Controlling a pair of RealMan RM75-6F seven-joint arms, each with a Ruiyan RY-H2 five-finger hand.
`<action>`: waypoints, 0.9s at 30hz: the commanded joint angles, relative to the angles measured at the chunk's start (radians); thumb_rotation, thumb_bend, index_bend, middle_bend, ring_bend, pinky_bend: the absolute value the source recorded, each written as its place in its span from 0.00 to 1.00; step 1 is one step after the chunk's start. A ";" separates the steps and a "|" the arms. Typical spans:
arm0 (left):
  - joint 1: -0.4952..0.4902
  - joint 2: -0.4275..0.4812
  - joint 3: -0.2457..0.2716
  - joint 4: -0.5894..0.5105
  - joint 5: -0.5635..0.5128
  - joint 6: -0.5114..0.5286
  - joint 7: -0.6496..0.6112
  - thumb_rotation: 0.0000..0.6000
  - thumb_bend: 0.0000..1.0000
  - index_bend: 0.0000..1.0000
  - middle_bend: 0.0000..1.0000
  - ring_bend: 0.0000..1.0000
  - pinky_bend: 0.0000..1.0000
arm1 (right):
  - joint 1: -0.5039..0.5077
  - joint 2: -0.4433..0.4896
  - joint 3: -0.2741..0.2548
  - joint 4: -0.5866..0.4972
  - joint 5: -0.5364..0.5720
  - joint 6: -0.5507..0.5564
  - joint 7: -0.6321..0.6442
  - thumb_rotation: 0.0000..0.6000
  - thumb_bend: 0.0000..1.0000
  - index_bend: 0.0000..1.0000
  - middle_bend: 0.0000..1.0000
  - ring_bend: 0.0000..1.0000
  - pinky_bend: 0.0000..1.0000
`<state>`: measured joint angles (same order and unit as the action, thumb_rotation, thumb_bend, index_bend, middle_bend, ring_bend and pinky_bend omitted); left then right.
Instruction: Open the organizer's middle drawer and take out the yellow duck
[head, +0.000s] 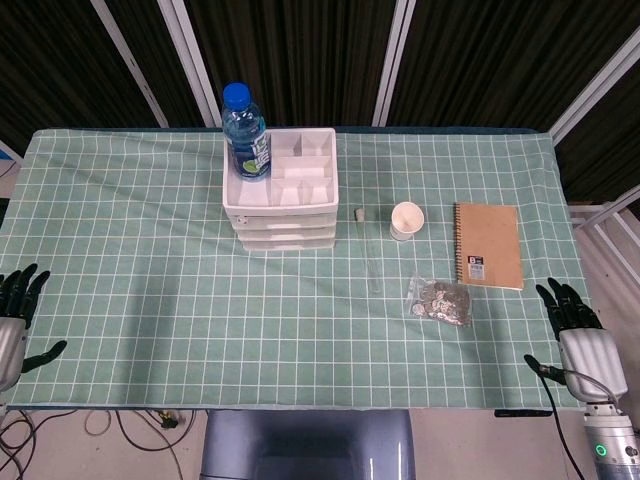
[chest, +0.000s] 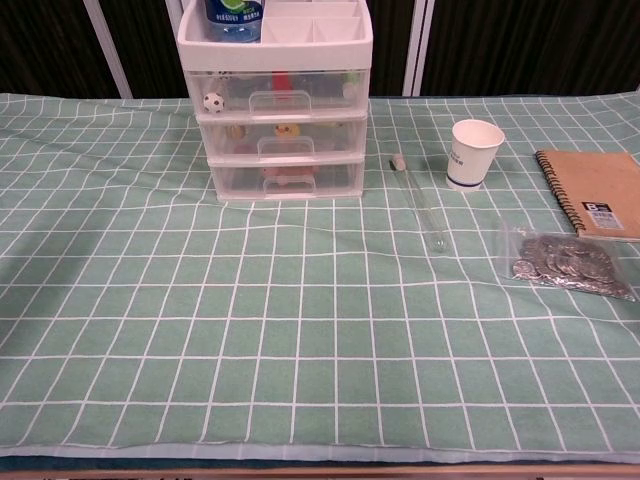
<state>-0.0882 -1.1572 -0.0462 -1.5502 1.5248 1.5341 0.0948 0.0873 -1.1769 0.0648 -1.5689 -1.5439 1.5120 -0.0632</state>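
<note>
Three shut drawers (chest: 284, 141) stack in one organizer (chest: 280, 110); one duck (chest: 287, 130) inside.

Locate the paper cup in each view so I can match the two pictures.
Head view: the paper cup stands right of centre, between the organizer and the notebook.
Chest view: the paper cup stands upper right, right of the organizer, left of the notebook.
Shared landmark: the glass tube lies just left of the cup in both.
</note>
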 joint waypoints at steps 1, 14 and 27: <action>0.000 0.000 -0.001 0.000 -0.004 -0.002 0.000 1.00 0.07 0.00 0.00 0.00 0.00 | 0.004 0.001 0.000 -0.006 0.007 -0.012 0.004 1.00 0.07 0.00 0.00 0.00 0.23; 0.003 0.002 0.003 -0.008 0.005 0.001 -0.010 1.00 0.07 0.00 0.00 0.00 0.00 | 0.000 0.009 0.001 -0.019 0.017 -0.014 0.025 1.00 0.07 0.00 0.00 0.00 0.23; -0.009 0.005 -0.011 -0.054 0.003 -0.004 -0.046 1.00 0.14 0.00 0.04 0.08 0.26 | 0.000 0.019 -0.003 -0.023 0.021 -0.022 0.030 1.00 0.07 0.00 0.00 0.00 0.23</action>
<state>-0.0935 -1.1506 -0.0511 -1.5961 1.5276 1.5275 0.0534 0.0871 -1.1588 0.0620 -1.5913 -1.5233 1.4904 -0.0340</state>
